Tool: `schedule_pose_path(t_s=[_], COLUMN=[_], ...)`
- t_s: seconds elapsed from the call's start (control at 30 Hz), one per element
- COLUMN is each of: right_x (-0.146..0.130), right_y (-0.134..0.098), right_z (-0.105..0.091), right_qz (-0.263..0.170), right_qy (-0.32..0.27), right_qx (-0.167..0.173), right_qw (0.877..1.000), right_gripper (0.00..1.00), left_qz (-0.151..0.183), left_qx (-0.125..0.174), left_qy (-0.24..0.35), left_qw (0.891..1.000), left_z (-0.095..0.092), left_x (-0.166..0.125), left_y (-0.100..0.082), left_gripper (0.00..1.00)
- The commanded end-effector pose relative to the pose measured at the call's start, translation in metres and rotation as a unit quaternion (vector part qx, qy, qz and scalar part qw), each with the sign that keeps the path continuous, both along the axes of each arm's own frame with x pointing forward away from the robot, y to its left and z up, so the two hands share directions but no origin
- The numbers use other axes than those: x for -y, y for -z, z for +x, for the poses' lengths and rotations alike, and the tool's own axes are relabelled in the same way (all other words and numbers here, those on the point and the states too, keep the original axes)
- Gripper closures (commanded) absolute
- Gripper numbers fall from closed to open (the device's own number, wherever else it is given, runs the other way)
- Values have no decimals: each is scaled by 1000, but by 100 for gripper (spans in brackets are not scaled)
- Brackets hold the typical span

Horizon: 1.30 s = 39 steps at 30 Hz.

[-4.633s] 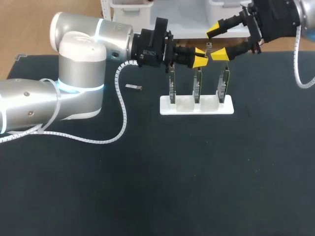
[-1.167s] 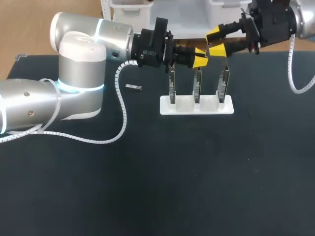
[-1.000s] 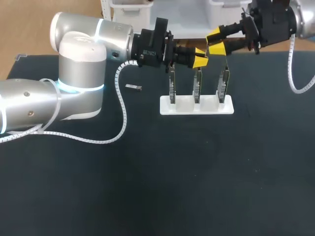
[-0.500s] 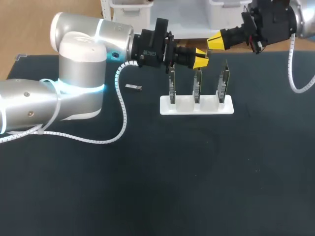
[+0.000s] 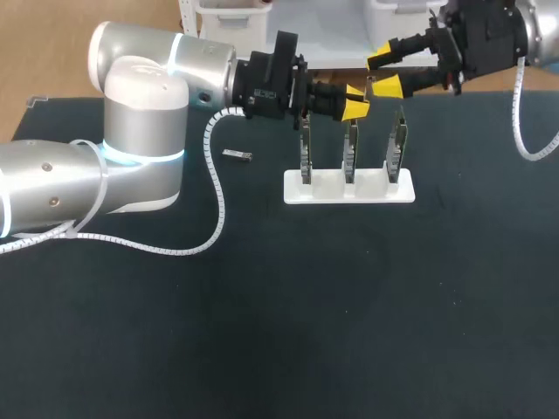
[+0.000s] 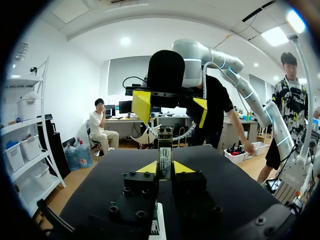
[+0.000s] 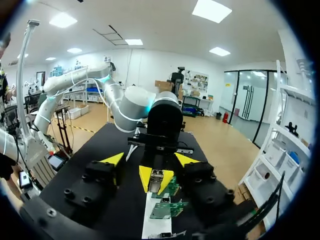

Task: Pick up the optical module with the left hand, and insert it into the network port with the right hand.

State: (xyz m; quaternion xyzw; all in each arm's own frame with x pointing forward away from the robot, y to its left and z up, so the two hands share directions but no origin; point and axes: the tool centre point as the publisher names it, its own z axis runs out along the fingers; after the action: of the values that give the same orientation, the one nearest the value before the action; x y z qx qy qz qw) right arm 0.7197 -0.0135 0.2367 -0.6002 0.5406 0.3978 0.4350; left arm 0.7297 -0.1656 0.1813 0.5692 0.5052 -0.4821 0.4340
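Handover moment, and honestly the sketchy bit: the left gripper (image 5: 354,101) is clamped on the module (image 6: 165,154), holding it upright above the boards (image 5: 397,144) on the white stand (image 5: 349,190). The right gripper (image 5: 384,72) faces it with fingers spread wide. The module looks to sit in that gap, touched by neither right finger as far as I can tell. My worry is timing: if the left lets go before the right has a firm pinch, the module drops onto the boards. If the right closes off-centre, it could twist the module in the left's grip or bump yellow tips together. A crooked grab would probably jam at the port too, which I can't pick out from here. There's also a spare (image 5: 237,154) lying on the table, well clear.
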Motion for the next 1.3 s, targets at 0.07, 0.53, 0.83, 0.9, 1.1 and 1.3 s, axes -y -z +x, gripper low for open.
schedule_pose_path(t_s=[0.07,0.53,0.83,0.9,1.1,1.3], right_x=[4,7,5,4,1,-2], right_y=[1,0,9,9,8,8], right_z=[-2,0,4,5,10,14], right_qz=[7,1,14,15,10,3], right_qy=[7,5,1,0,-7,-12], right_qx=[-7,-25,-46,-47,-55,-65], right_qw=[1000,1000,999,999,998,998], right_gripper=[0,0,0,0,0,0], left_qz=[1,1,1,1,1,1], left_qx=[0,0,0,0,0,0], left_qy=[0,0,0,0,0,0], left_qw=[1000,1000,1000,1000,1000,1000], left_z=[1,1,1,1,1,1], left_x=[0,0,0,0,0,0], left_y=[0,0,0,0,0,0], left_gripper=[100,100,100,100,100,100])
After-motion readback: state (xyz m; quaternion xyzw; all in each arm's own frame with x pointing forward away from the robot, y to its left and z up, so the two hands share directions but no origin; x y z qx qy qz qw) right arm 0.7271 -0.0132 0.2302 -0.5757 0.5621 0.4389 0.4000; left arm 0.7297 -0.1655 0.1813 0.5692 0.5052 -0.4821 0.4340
